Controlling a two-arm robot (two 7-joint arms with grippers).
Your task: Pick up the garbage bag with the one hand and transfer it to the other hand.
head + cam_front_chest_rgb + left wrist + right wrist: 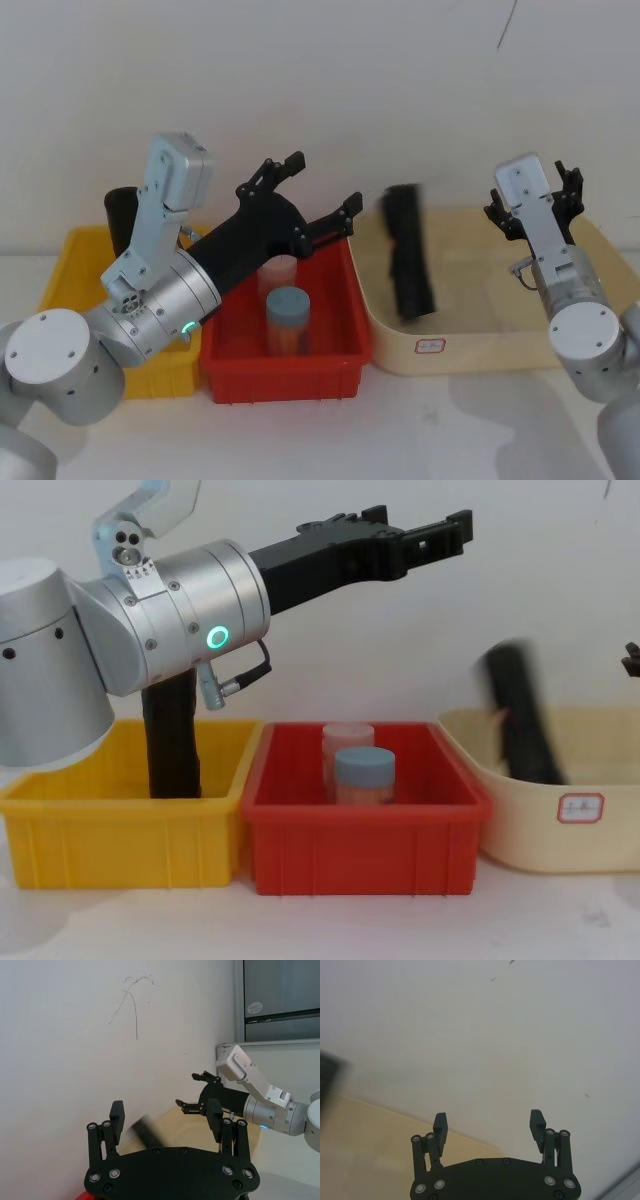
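My left gripper (pixel 322 185), the one with the green ring light, hung raised above the red bin (pixel 285 375), pointing toward the wall (pixel 330 70). Its fingers were spread wide and held nothing. From the chest view, that gripper (pixel 420 520) stood high over the bins, well above their rims.

The bag (pixel 410 255), a black roll, was in neither of my grippers. It leaned at a tilt in the left part of the beige tray (pixel 480 350), top end up near the wall. Seen from the chest, the bag (pixel 520 720) rose past the tray's rim while its lower end sat hidden behind the tray's front wall (pixel 520 820); I could not tell whether it touched the floor of the tray.

My right gripper (pixel 535 195) waited over the tray's far right side, apart from the bag, with fingers parted and empty. In its own wrist view, the gripper (pixel 488 1120) had only wall between its tips.

A second roll (pixel 172 740) stood upright in the yellow bin (pixel 120 830), behind my left arm. Two jars (pixel 288 318) stood in the red bin.
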